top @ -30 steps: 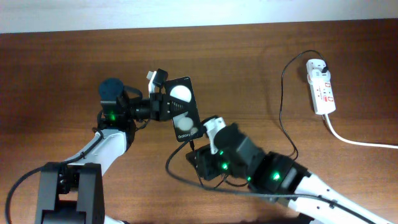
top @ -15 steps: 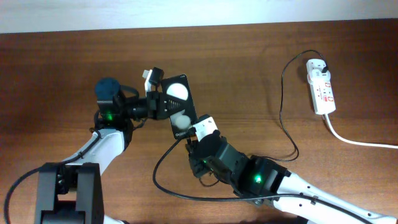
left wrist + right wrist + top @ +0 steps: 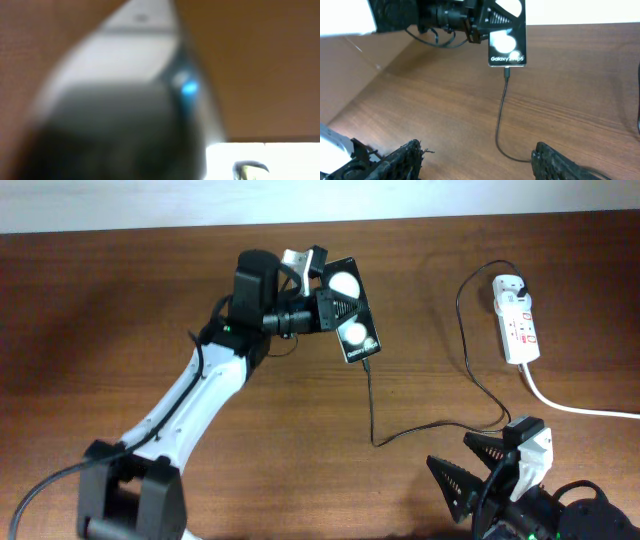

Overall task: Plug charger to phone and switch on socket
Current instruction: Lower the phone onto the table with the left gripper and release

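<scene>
"Over the table's far middle, who has the phone [image 3: 352, 330]?"
"Left gripper [image 3: 325, 308], clamped on it, charger [image 3: 372, 405] plugged into its lower end. Right gripper [image 3: 477, 155] gapes empty; socket [image 3: 517, 320] lies far right."

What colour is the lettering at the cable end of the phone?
White, on the glossy black phone; it shows best in the right wrist view.

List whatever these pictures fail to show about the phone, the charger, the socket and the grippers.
- Left wrist view: blurred throughout; nothing identifiable.
- Socket: too small in the overhead view to read its switch; outside the right wrist view.
- Left gripper: its far finger is hidden behind the phone in both sharp views.
- Charger: how deep its plug sits in the phone is too small to tell.
</scene>
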`<state>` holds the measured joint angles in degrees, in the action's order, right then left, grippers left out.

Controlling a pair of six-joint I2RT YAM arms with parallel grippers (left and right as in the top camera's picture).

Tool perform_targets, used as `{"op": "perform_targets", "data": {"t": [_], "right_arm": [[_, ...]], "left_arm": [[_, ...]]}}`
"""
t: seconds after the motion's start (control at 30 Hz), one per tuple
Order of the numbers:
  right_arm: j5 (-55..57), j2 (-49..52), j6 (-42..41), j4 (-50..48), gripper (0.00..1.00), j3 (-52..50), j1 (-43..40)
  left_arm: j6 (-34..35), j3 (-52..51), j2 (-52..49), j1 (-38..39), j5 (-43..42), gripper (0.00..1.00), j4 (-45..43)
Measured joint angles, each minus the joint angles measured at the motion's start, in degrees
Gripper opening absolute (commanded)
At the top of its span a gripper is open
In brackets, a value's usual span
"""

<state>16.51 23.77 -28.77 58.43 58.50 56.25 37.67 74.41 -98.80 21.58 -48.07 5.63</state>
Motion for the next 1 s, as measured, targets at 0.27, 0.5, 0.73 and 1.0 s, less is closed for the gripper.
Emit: {"op": "perform_targets", "data": {"t": [0.27,0.5,0.73,1.0], "right_arm": [[0.00,0.07,-0.57,0.39,0.78,0.00,0.00],[0.02,0.07,-0.61,2.14,0.79,0.00,0.00],[3.65,0.07,-0.74,1.95,0.86,0.00,0.00],[8.22,0.07,-0.76,0.70,0.91,0.00,0.00]], "left_arm": [[-12.87,3.37,-20.76,0.00,-1.42,0.01,7.15],[-14.93,3.43,-27.21,0.00,-0.39,0.24,5.79],[-15.61,3.72,-27.23,0.07,2.27,0.59,5.57],[-18.84,4.70,-27.19,0.07,2.73,0.72,7.54]]}}
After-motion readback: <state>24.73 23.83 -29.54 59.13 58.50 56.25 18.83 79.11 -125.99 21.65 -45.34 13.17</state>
